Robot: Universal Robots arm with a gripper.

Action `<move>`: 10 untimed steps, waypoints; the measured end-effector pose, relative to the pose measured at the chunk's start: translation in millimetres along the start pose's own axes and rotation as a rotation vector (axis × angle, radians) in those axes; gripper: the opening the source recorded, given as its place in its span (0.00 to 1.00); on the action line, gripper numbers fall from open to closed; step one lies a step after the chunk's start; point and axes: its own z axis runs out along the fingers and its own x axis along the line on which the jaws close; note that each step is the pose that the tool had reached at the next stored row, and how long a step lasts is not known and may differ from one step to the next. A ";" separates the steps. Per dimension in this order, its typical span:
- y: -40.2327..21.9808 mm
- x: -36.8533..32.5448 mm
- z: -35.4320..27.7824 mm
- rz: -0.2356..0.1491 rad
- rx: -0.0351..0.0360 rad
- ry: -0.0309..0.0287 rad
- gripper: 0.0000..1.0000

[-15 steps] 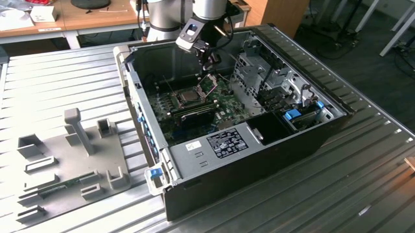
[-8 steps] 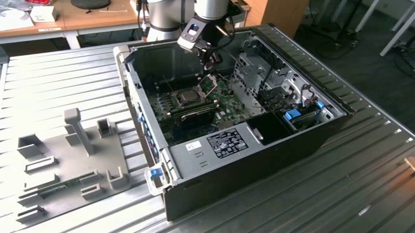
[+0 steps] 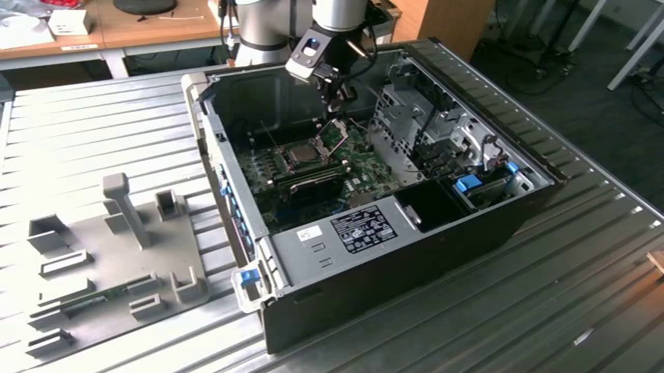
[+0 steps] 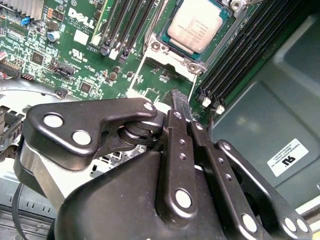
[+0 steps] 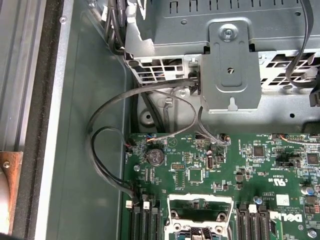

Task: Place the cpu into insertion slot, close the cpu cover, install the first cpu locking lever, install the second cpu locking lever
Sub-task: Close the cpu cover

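Hangs in the upper middle of the exterior view, over the open case [image 3: 415, 272], with the gripper [image 3: 334, 105] pointed down at the green board [image 3: 358, 167]. Grasps nothing: fingers [image 4: 175, 135] clenched, black jointed metal links pressed tip to tip, with no gap showing in the second wrist view.

Has the cpu [image 4: 195, 25] seated flat in the slot [image 4: 172, 59], a dull silver square inside the silvery bolted border. Has the cover [image 3: 333, 136] not yet closed: a thin shiny frame with a cut-out middle, standing steeply tilted up from the slot's edge on the exterior view's right.

Puts the fingertips straight above the cover's raised rim in the exterior view, very near it; cannot tell whether touching or just apart. Places the cpu lower and to the left of the cover in that frame, farther from the tips than the cover is. Looks through the cover's open middle at the board in the first wrist view.
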 end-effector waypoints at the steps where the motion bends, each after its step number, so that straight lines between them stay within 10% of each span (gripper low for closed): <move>1: 0.0 0.0 0.0 0.000 0.0000 0.0000 0.10; 10: 1.0 0.0 0.1 0.000 0.0001 0.0000 0.10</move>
